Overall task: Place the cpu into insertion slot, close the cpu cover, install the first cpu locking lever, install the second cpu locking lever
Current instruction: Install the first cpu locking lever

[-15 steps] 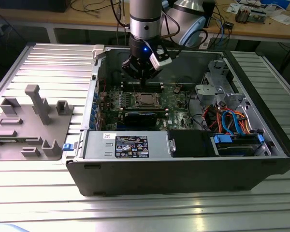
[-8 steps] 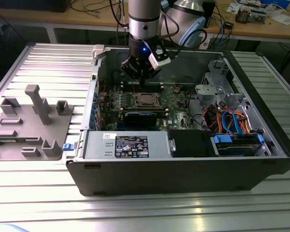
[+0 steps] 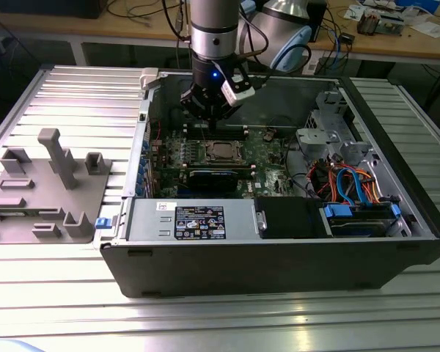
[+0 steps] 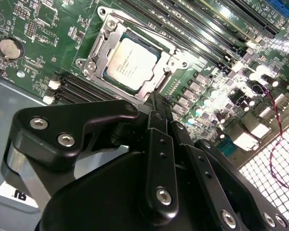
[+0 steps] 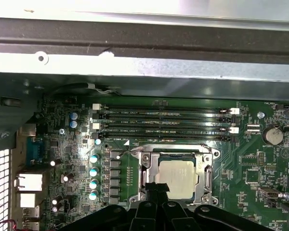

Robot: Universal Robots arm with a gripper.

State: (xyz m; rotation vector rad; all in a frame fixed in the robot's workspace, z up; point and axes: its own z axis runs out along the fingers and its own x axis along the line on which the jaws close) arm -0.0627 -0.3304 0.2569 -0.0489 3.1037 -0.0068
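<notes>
The cpu (image 3: 221, 152) (image 4: 131, 64) (image 5: 179, 179) lies flat in the insertion slot (image 3: 221, 157) on the green board, silvery top up. The cpu cover (image 4: 102, 45) (image 5: 151, 169) lies down around the chip as a silver frame. A thin lever wire (image 4: 149, 39) (image 5: 183, 149) runs along one side of the frame. My gripper (image 3: 207, 114) (image 4: 155, 100) (image 5: 157, 188) hovers just above the socket's edge. It is shut, its black fingertips together with nothing between them. In both wrist views the fingertips hide the frame's near edge.
Black memory slots (image 5: 164, 122) run beside the socket, with the case's metal wall (image 5: 144, 67) beyond. A power supply (image 3: 198, 220) and a drive cage with blue and orange cables (image 3: 352, 183) stand in the case. A grey fixture (image 3: 48, 180) sits on the exterior view's left.
</notes>
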